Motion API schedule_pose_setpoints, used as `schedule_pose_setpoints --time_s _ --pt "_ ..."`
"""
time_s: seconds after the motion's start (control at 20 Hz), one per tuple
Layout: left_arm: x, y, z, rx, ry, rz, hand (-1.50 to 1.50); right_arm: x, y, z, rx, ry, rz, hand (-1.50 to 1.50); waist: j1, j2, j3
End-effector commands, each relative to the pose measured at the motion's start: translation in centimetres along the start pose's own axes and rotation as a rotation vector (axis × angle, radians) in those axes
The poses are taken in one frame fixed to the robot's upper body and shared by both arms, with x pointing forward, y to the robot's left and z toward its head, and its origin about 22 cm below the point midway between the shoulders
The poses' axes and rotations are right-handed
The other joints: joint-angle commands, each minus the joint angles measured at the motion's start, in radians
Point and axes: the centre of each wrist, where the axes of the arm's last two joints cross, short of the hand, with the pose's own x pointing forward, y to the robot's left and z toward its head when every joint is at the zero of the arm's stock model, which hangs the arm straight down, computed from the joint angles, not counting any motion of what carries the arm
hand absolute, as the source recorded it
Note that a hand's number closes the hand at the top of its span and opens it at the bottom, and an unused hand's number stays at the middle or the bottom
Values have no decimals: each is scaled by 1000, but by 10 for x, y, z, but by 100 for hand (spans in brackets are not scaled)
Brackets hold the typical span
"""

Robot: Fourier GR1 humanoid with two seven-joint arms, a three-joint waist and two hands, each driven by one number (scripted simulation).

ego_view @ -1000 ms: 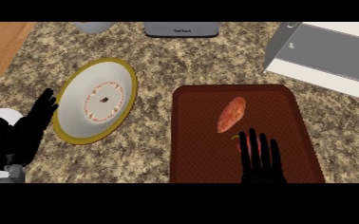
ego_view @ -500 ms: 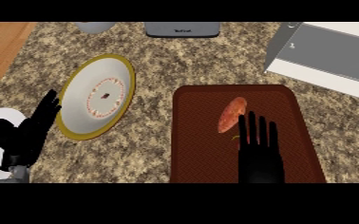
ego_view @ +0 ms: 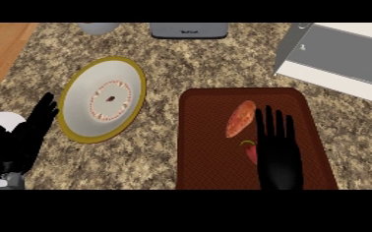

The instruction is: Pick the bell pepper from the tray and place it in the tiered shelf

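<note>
With my right hand (ego_view: 280,152) flat and fingers straight over the tray (ego_view: 210,167), half-hiding the bell pepper (ego_view: 251,151), I risk grabbing the sweet potato (ego_view: 240,118) just beside it.

Single head view, steeply down on counter (ego_view: 181,69), seemingly close.

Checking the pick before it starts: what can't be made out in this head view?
- Bell pepper: mostly hidden under the right hand; only a red edge and green stem show.
- Tiered shelf: cut off by the right edge.
- Left hand: cut off at the left edge.
- Grey items at the top edge: cropped, unidentifiable.
</note>
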Motion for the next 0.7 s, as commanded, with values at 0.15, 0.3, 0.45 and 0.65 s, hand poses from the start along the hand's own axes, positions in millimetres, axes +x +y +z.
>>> schedule_pose_setpoints --time_s 0.15,0.3,0.45,0.65 --pt "-6 -6 15 -3 -3 4 0 -15 22 -29 3 -3 4 -150 3 0 0" --pt "-7 -9 -1 -14 5 9 0 5 25 -30 7 9 -9 -150 0 1 0" --pt "-3 -3 -3 -15 0 6 0 7 41 -34 37 9 -14 -150 0 1 0" --pt "7 -12 -14 5 7 13 0 -8 46 -31 65 -35 -51 150 -3 1 0"
